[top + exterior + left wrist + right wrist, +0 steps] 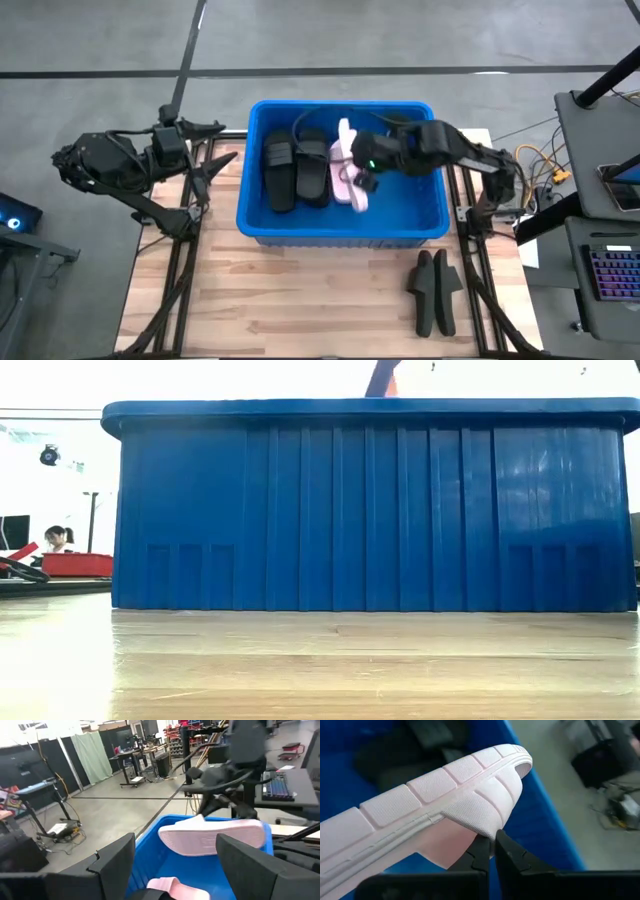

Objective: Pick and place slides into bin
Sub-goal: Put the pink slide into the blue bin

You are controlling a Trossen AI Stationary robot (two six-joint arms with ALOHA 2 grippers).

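The right wrist view shows the right claw point(492, 845) clenched on the pink slide's point(435, 795) strap over the bin point(420, 220)

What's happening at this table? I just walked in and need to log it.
The right hand is shut on a pale pink foam slide, holding it over the big blue plastic bin. Two black slides and another pink one already lie inside. A black pair waits on the wooden table. The left hand waits open beside the bin.

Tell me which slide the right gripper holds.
The pink slide over the bin, pinched by the right gripper; the black slides lie loose.
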